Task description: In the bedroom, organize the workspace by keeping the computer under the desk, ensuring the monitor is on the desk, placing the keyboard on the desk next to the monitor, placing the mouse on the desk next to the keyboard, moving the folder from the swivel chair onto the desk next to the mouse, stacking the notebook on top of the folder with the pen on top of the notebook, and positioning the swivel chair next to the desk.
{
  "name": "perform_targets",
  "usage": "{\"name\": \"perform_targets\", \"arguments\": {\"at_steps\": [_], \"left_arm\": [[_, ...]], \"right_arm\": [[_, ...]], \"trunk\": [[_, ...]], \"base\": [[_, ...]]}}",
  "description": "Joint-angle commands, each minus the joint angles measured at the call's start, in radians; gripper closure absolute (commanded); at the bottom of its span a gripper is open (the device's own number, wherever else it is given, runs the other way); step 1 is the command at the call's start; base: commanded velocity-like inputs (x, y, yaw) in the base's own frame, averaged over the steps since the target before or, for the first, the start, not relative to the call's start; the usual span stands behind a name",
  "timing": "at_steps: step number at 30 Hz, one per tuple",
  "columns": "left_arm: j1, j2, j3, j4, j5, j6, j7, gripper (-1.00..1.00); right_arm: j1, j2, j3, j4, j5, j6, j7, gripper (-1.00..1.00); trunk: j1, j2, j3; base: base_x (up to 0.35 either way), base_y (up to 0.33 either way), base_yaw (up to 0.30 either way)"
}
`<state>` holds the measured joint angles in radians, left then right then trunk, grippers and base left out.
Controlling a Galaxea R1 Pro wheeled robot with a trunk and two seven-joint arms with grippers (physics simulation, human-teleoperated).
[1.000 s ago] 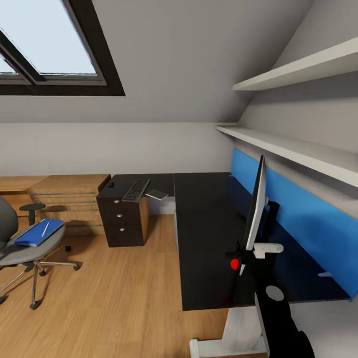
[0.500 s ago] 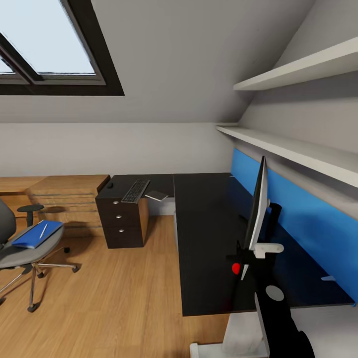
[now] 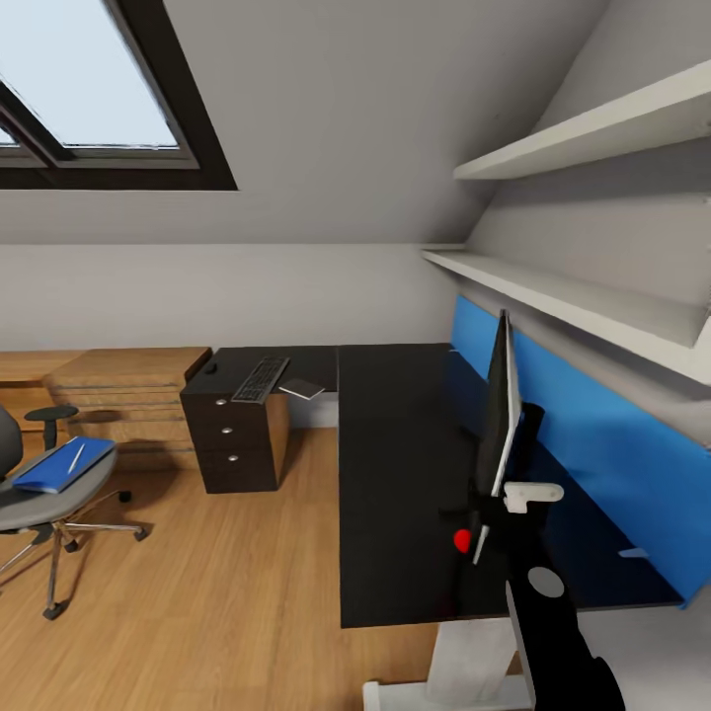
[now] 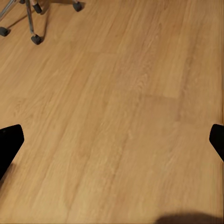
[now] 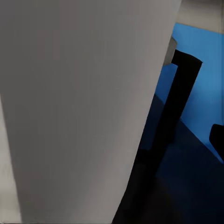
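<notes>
Since the monitor (image 3: pixel 499 415) stands edge-on to the head camera on the long wing of the desk (image 3: pixel 395 474), close before the blue wall panel (image 3: pixel 592 434), its place on the desk is judged met. The right gripper (image 3: pixel 513 504) sits against the screen's lower end, and in the right wrist view the grey back of the monitor lies close against the camera. One black fingertip (image 5: pixel 217 140) shows beyond it; whether the gripper clamps the screen cannot be told.

The left gripper (image 4: pixel 113 142) hangs spread wide and empty over the wood floor (image 4: pixel 116 84).

On the far wing, above the drawer unit (image 3: pixel 232 444), lie the mouse (image 3: pixel 210 367), the keyboard (image 3: pixel 260 379) and the notebook (image 3: pixel 301 389), well apart from the monitor, so regrouping is judged outstanding. The folder (image 3: pixel 54 466) rests on the seat of the swivel chair (image 3: pixel 39 504), the pen (image 3: pixel 75 457) on top of it; the chair stands well apart from the desk.
</notes>
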<state>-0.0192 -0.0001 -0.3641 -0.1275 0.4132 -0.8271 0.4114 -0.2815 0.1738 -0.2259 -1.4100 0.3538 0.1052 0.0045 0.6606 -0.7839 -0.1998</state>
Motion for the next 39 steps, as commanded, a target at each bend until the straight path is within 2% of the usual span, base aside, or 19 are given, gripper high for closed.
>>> {"name": "perform_targets", "arguments": {"at_steps": [1, 11, 25, 39], "left_arm": [[-0.001, 0.000, -0.009, 0.000, 0.006, -0.003, 0.006, -1.00], [-0.001, 0.001, -0.009, 0.000, 0.006, -0.003, 0.007, -1.00], [-0.001, 0.001, -0.009, 0.000, 0.006, -0.003, 0.007, -1.00], [-0.001, 0.002, -0.009, 0.000, 0.006, -0.003, 0.006, -1.00]], "right_arm": [[-0.001, 0.001, -0.001, -0.001, 0.011, 0.005, 0.000, -1.00], [-0.001, 0.001, -0.001, -0.001, 0.010, 0.004, 0.001, -1.00], [-0.001, 0.001, -0.001, -0.001, 0.010, 0.004, 0.001, -1.00], [-0.001, 0.001, -0.001, -0.002, 0.011, 0.004, 0.000, -1.00]], "trunk": [[0.000, -0.001, -0.001], [0.000, -0.001, -0.001], [0.000, -0.001, -0.001], [0.000, -0.001, -0.001]], "base": [[0.000, -0.261, 0.000], [-0.024, -0.133, 0.000], [-0.174, -0.177, 0.000], [-0.041, -0.029, 0.000]]}}
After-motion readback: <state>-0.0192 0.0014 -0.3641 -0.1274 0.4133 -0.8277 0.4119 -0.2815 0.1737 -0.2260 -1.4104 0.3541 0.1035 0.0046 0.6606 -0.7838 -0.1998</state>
